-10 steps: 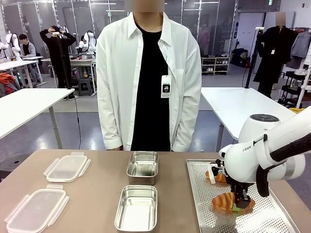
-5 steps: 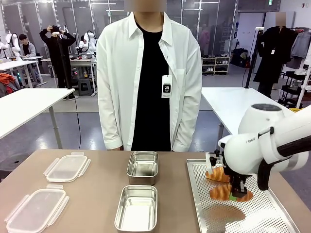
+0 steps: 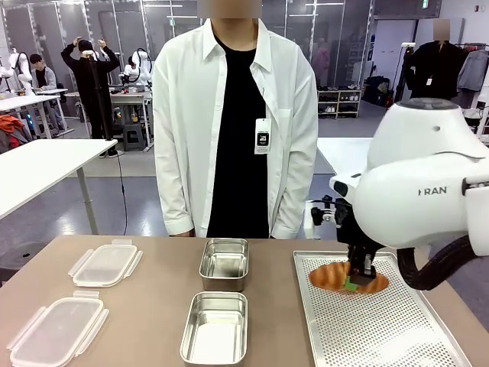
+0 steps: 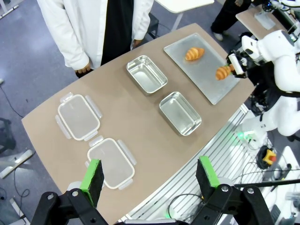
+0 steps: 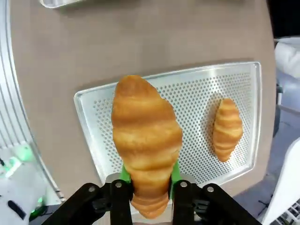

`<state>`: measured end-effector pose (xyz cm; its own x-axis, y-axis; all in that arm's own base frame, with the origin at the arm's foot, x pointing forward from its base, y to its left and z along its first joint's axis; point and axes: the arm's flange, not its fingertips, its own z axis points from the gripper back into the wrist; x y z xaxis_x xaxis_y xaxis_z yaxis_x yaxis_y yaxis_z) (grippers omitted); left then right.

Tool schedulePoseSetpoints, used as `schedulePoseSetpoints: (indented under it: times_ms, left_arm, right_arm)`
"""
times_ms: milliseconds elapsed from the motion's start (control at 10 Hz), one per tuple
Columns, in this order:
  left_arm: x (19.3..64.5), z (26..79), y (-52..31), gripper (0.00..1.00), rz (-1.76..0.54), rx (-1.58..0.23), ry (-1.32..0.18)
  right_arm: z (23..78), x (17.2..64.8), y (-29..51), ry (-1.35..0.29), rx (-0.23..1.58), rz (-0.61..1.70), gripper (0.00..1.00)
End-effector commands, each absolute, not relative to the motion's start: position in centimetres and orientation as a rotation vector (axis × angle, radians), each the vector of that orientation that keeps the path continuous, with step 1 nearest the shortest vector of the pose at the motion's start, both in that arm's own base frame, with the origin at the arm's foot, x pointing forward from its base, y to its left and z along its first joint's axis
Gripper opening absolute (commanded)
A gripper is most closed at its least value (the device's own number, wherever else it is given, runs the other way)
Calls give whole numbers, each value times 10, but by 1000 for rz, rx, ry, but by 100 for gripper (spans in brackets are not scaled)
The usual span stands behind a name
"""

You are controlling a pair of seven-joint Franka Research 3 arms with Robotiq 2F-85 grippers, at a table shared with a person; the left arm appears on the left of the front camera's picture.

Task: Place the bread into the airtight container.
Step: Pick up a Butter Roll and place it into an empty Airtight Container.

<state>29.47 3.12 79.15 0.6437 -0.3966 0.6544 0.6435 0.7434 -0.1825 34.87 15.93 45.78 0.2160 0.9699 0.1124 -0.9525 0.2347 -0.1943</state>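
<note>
The golden, ridged croissant [image 3: 336,277] is higher than 1 second ago: the right jaws, clenched on it, hold it in the air above the perforated metal tray [image 3: 382,336]. 1 more croissant [image 5: 228,129] lies on that tray. 2 rectangular steel containers [image 3: 224,264] [image 3: 215,327] stand empty on the brown surface [image 3: 153,306], beside 2 clear plastic lids [image 3: 105,264] [image 3: 57,330]. The left jaws hang released, high above.

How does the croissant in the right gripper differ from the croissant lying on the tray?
The gripped croissant is clamped in the right gripper and hangs above the tray; the other croissant lies flat on the tray, untouched. In the right wrist view the gripped croissant looks much bigger than the other croissant, but only because it is nearer the camera; the left wrist view shows them similar. Both are golden-brown and ridged.
</note>
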Motion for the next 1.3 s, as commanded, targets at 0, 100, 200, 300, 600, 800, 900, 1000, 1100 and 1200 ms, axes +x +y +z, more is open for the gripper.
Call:
schedulePoseSetpoints:
  times_ms: [0, 100, 200, 300, 600, 800, 900, 1000, 1100, 1200]
  left_arm:
    - [294, 793, 30, 100, -630, -439, -633]
    - [294, 793, 30, 100, -630, -439, -633]
    - [294, 793, 30, 100, -630, -439, -633]
    - [294, 793, 30, 100, -630, -439, -633]
    - [294, 793, 30, 100, -630, -439, -633]
    - [294, 793, 30, 100, -630, -439, -633]
    - [294, 793, 30, 100, -630, -439, -633]
    - [294, 793, 30, 100, -630, -439, -633]
    - [294, 793, 30, 100, -630, -439, -633]
    - [294, 793, 30, 100, -630, -439, -633]
  right_arm:
    - [462, 339, 191, -204, -86, 1306, 35]
    - [465, 334, 209, -190, -75, 1288, 35]
    - [466, 328, 234, -186, -64, 1258, 35]
    - [464, 322, 260, -181, -73, 1250, 35]
    - [443, 307, 326, -194, -32, 1213, 35]
    - [438, 303, 346, -165, -10, 1232, 35]
    - [440, 302, 349, -160, 28, 1238, 35]
    - [438, 298, 339, -167, -34, 1253, 35]
    - [438, 298, 339, -167, -34, 1253, 35]
    - [438, 298, 339, -167, -34, 1253, 35]
